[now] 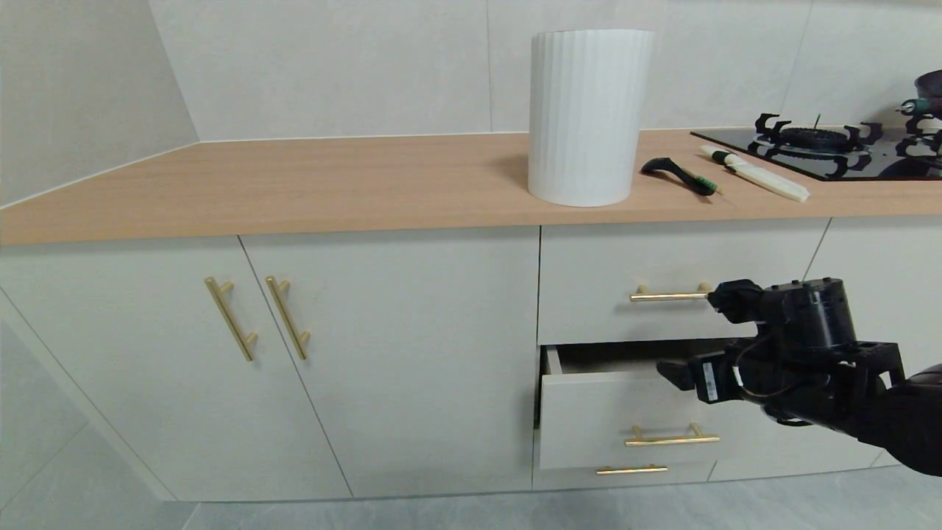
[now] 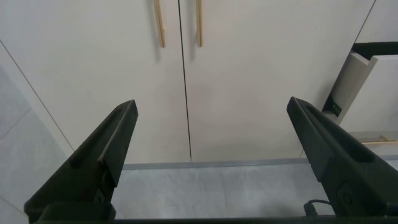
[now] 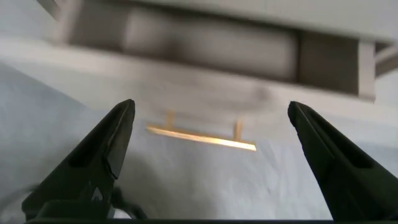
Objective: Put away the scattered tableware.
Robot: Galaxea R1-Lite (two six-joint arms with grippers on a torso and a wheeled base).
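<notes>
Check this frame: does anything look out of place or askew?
The middle drawer stands partly open. A black utensil and a white utensil lie loose and slanted on the counter beside the stove. Nothing looks spilled or damaged.

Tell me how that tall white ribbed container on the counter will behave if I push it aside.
The white ribbed container is taller than wide, so a push near its top would likely tip it; low down it should slide on the smooth countertop. It looks like ceramic, so probably heavy and breakable. The ribs may help grip.
</notes>
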